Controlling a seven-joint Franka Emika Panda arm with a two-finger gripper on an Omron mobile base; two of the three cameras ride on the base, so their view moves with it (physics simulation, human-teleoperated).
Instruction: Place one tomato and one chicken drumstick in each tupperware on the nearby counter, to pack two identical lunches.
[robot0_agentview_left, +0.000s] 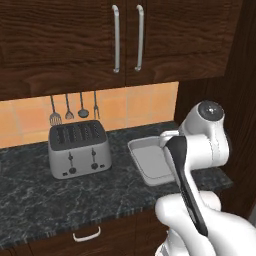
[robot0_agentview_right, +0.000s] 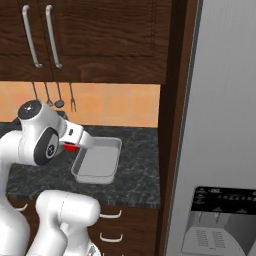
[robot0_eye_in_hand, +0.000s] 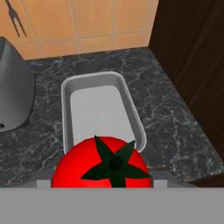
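Tomato (robot0_eye_in_hand: 103, 164) pinched in the gripper (robot0_eye_in_hand: 103, 183) hangs over the tupperware (robot0_eye_in_hand: 127, 98), toaster (robot0_agentview_left: 79, 148) beside it.

Counter (robot0_agentview_left: 75, 195): black stone with fine white marbling, running along an orange tiled wall, over dark wooden drawers with curved white handles. On it: one silver four-slot toaster (robot0_agentview_left: 78, 148) toward the left; one shallow light-grey tupperware (robot0_eye_in_hand: 99, 109), rounded corners, well right of the toaster near the dark side panel.
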